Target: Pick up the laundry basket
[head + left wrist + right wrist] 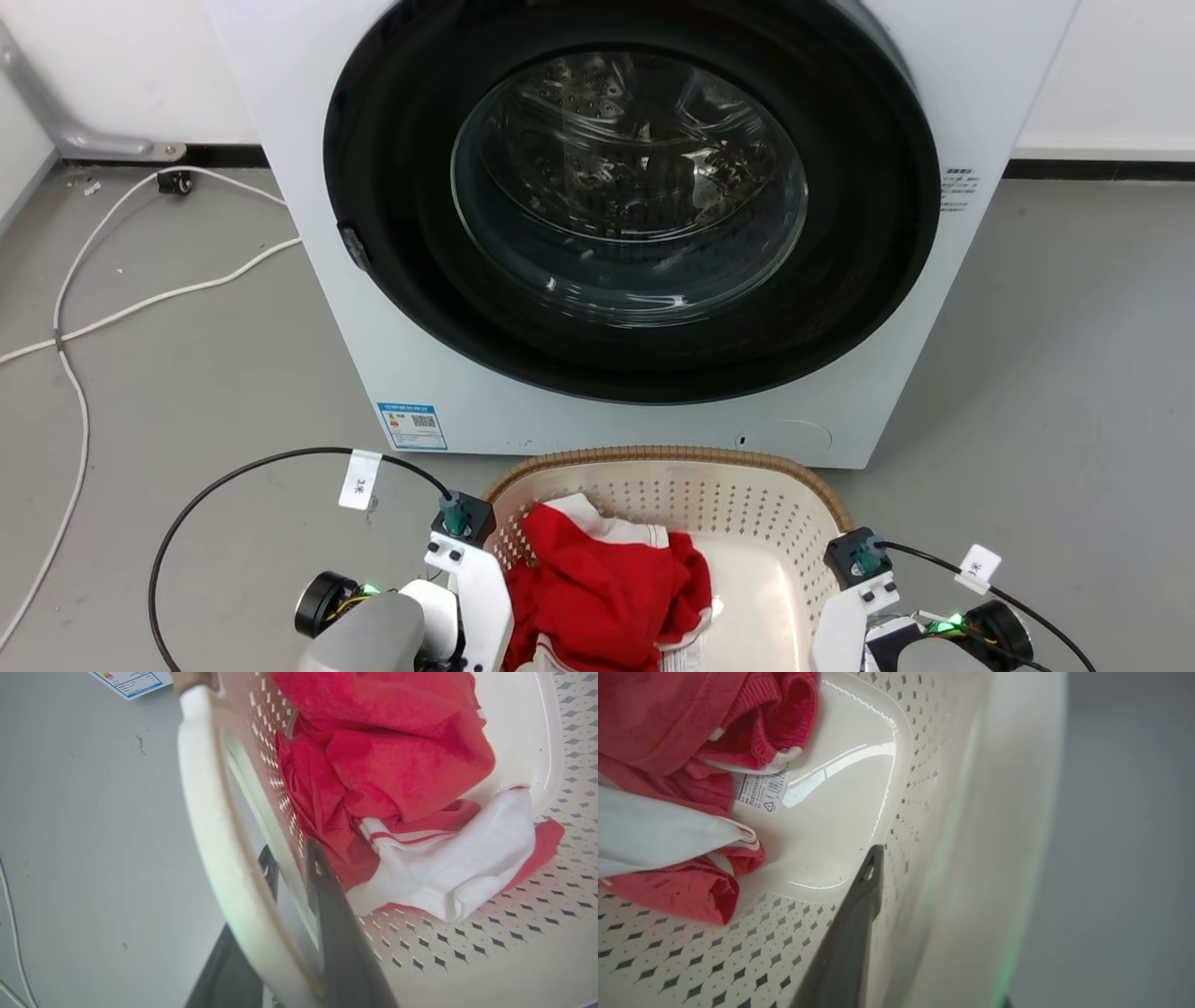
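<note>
A grey floor (187, 392) runs up to a white washing machine (308, 168) with its round dark door (630, 187) closed. White cables (149, 301) trail across the floor on the left. The laundry basket (672, 457), cream with perforated sides and a brown woven-look rim, sits just in front of the machine, low in the middle of the head view. Crumpled red and white clothing (607, 588) lies inside it, toward its left side.

The two arms flank the basket, one at each short side. In the left wrist view the left hand (292, 849) straddles the basket's side wall. One dark finger (336, 914) lies inside against the perforations, and the other sits outside, beyond the white handle (205, 812). I cannot tell whether the fingers press on the wall.

In the right wrist view the right hand (889, 863) shows one dark finger (857, 919) inside the basket, close along its wall. The second finger is hidden, so its grip cannot be told. A printed label (761, 793) lies beside the clothing.
</note>
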Robot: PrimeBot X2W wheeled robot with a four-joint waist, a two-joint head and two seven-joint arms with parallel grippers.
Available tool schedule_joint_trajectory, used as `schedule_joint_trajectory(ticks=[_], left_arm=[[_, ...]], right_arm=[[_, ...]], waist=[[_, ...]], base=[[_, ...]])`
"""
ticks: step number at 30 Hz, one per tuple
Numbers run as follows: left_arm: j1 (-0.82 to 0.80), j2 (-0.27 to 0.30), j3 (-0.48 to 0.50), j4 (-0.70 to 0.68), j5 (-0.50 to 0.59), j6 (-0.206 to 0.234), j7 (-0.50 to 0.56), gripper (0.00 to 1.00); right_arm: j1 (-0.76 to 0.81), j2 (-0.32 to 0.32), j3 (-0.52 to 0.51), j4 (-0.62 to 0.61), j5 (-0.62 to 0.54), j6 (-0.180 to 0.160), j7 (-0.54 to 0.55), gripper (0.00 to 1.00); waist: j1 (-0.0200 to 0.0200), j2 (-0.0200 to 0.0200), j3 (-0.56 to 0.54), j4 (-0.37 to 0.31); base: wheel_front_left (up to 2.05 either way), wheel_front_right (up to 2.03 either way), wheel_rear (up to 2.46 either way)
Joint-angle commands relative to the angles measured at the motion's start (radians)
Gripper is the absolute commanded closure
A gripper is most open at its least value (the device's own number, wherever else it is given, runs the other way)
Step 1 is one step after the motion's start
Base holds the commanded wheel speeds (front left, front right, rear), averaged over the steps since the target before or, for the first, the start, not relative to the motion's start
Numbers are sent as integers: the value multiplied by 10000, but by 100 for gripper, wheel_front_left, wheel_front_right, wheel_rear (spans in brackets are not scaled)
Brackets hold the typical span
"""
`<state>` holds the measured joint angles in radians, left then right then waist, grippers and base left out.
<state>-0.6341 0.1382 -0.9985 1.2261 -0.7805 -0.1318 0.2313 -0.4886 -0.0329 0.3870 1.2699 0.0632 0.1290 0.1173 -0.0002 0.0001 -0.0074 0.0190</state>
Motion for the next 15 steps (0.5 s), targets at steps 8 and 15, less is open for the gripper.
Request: schedule_joint_trajectory(ticks=[8, 15], left_arm=[[-413, 576, -479, -667, -585, 46, 1022, 100], [-550, 753, -843, -894, -1012, 42, 1413, 100]], right_arm=[[87, -272, 1400, -14, 1033, 40, 1224, 100], [-82, -261, 2037, 42, 1682, 44, 1482, 100]], waist=[[2, -1, -268, -58], [2, -1, -377, -89]], base=[[0, 0, 0], [0, 0, 0]])
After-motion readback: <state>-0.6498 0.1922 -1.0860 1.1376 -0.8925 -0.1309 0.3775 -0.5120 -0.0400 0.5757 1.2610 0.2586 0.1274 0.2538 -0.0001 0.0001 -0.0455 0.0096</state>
